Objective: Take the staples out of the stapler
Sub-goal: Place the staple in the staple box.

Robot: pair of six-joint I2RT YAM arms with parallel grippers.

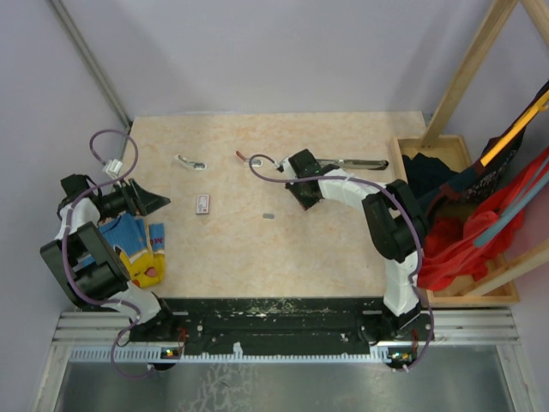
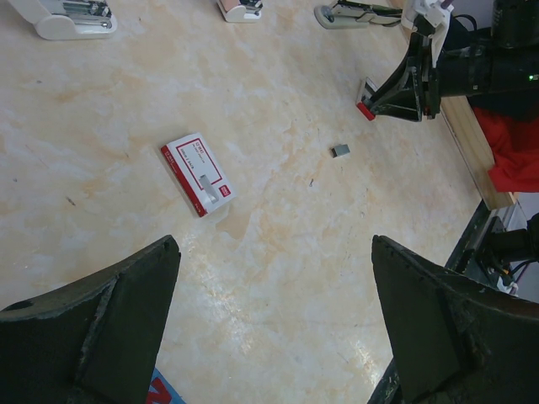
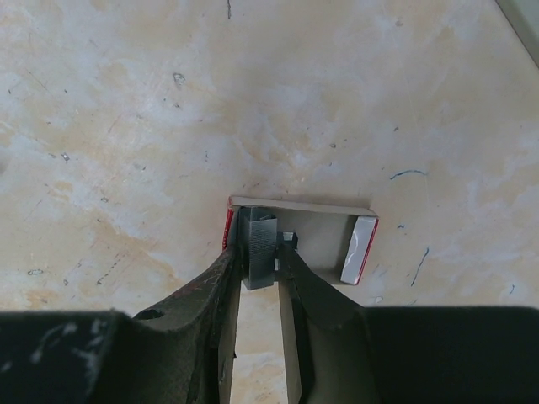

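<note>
The stapler, black on top with a silvery base, lies at the back of the table just behind my right arm; it also shows in the left wrist view. My right gripper points down into a small open cardboard tray with red sides and is shut on a grey block of staples, held upright between its fingertips. Another short grey staple strip lies loose on the table. My left gripper hovers wide open at the left, holding nothing.
A white-and-red box lies mid-table. A white stapler and a small clip with a red tail sit at the back. A yellow-and-blue cloth lies under the left arm. A wooden crate of clothes stands at the right.
</note>
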